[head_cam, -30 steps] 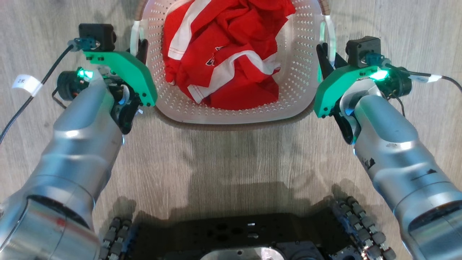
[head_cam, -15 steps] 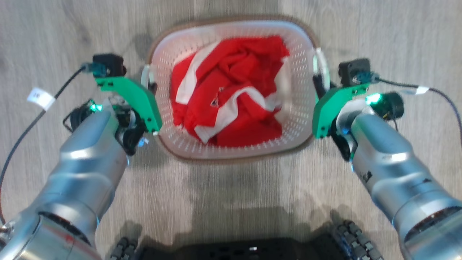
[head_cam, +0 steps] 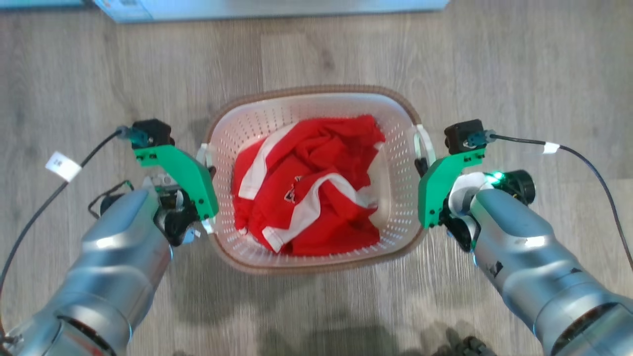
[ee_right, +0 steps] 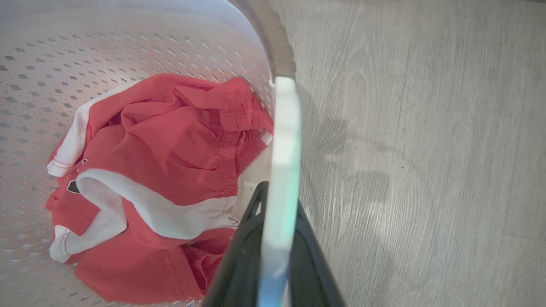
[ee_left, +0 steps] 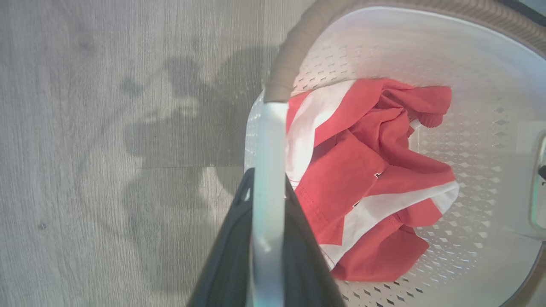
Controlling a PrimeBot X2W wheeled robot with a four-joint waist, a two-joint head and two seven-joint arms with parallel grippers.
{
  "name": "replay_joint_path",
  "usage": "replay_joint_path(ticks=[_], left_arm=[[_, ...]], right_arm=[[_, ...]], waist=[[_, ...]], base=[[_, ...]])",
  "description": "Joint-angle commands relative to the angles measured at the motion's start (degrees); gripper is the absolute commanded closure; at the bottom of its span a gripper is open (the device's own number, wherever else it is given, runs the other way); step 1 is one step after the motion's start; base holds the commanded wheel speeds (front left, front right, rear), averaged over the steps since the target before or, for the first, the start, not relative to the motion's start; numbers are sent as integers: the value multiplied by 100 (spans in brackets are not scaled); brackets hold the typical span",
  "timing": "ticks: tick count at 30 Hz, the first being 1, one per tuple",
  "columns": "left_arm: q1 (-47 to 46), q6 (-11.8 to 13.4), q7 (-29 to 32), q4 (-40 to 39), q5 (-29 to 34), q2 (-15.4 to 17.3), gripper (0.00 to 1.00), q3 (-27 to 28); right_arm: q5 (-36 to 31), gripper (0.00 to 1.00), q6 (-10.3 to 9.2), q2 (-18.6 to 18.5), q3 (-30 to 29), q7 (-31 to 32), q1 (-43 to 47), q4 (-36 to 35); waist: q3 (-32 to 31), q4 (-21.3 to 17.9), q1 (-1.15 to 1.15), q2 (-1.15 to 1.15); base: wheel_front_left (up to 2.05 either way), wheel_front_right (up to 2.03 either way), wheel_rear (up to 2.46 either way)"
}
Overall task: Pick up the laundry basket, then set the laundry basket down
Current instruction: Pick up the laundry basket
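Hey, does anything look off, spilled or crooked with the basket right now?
Nothing stands out. The laundry basket looks level, the left gripper and right gripper are shut on its side handles, and the red-and-white clothes lie inside.

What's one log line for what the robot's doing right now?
left gripper: shut on left handle | right gripper: shut on right handle | laundry basket: red-and-white clothes inside | below: wooden floor

Forearms (head_cam: 113, 267) brushed silver, rounded — my right forearm (head_cam: 519, 252) shows black scuffs. Bright green bracket (head_cam: 185, 175) at each wrist, small black camera cube (head_cam: 151, 132) mounted on top. Black cable (head_cam: 519, 140) per side, each with a white tag (head_cam: 63, 166). Green light (head_cam: 496, 176) at right wrist. My left gripper (ee_left: 268, 183) and right gripper (ee_right: 277, 200): fingers (ee_left: 226, 264) dark, tapered, slotted tips.
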Motion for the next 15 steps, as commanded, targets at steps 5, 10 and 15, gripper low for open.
replay_joint_path(ticks=[5,10,15], left_arm=[[138,-43,212,-44,-264,164,100,49],[295,-43,438,5,-441,167,100,11],[355,-43,563,67,-548,181,100,-7]], right_arm=[[381,100,-10,93,317,394,397,-7],[687,100,-10,93,512,835,495,3],[875,100,-10,93,604,1039,477,56]], waist=[[-712,-50,0,0],[-1158,-74,0,0],[-1457,-87,0,0]], base=[[0,0,0],[0,0,0],[0,0,0]])
